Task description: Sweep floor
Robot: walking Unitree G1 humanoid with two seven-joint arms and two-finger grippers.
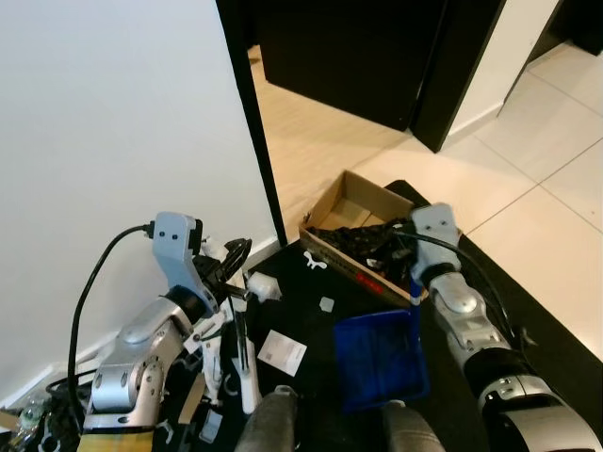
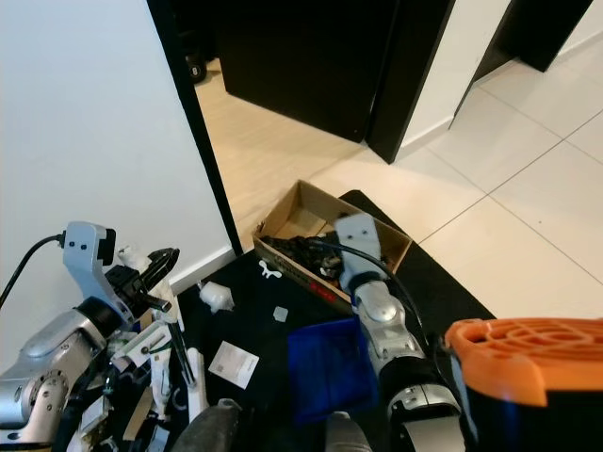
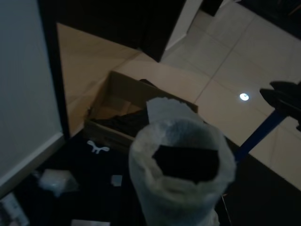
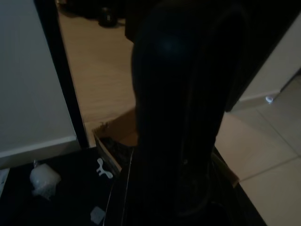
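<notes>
A blue dustpan (image 1: pixel 382 360) rests on the black mat (image 1: pixel 320 325), its thin blue handle (image 3: pixel 256 134) rising to my right gripper (image 1: pixel 407 252), which is shut on it. My left gripper (image 1: pixel 229 266) is shut on a foam-wrapped broom handle (image 3: pixel 181 174); the black stick (image 1: pixel 247 375) runs down toward my feet. Litter lies on the mat: a crumpled white paper ball (image 1: pixel 264 285), a small white scrap (image 1: pixel 327 303), a white card (image 1: pixel 282 349) and a white butterfly-shaped clip (image 1: pixel 314 263).
An open cardboard box (image 1: pixel 347 201) holding black tangled things stands at the mat's far edge, right by my right gripper. A white wall (image 1: pixel 113 141) with a black door frame (image 1: pixel 252 122) is on the left. Wood floor and pale tiles (image 1: pixel 546 141) lie beyond.
</notes>
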